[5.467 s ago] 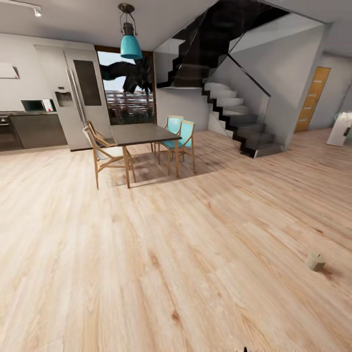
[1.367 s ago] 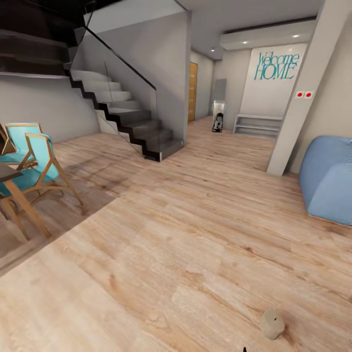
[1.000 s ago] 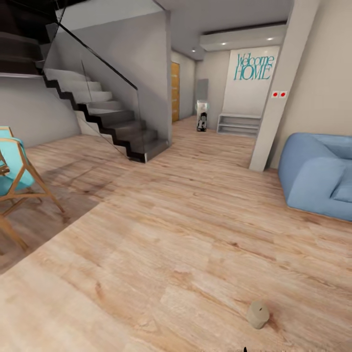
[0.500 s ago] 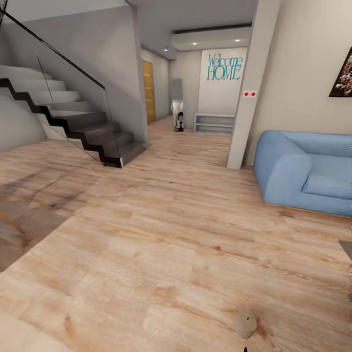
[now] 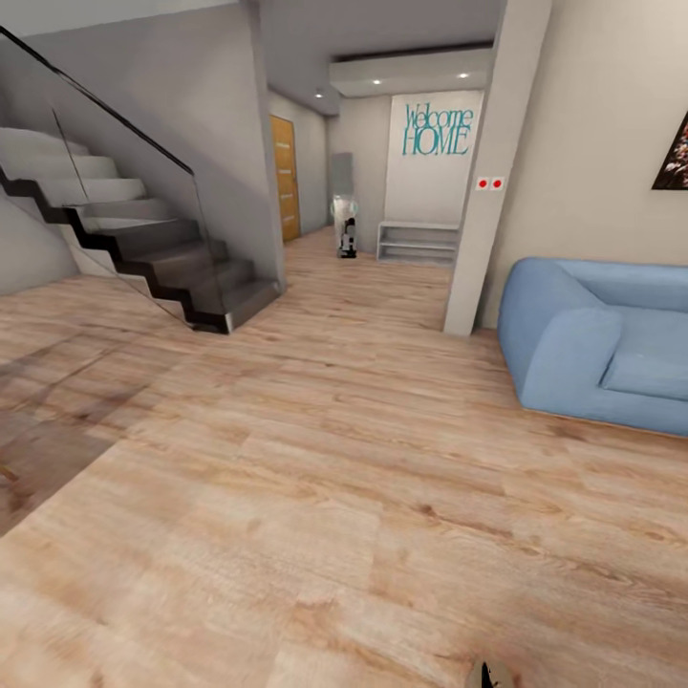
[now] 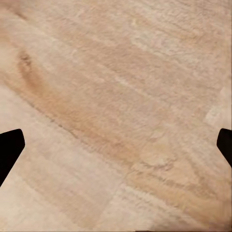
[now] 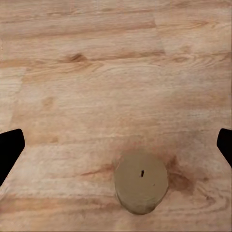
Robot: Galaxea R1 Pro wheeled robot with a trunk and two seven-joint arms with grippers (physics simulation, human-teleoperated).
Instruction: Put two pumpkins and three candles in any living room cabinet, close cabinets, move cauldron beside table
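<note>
Little of the robot's body shows. In the left wrist view, the left pincer (image 6: 116, 147) appears as two flat, matte black fingertips (image 6: 9, 150), plain and unmarked, with slanted edges. The right pincer (image 7: 116, 147) has identical black fingertips (image 7: 9, 150). No cables, screws or lettering are visible on them.

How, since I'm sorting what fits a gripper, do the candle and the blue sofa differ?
Colour: the candle is beige-tan; the sofa is blue.
Shape: the candle is a stubby cylinder with a flat round top; the sofa is a bulky, rounded, cushioned block.
Size: the candle looks far smaller than the sofa.
Both rest on the wooden floor.
</note>
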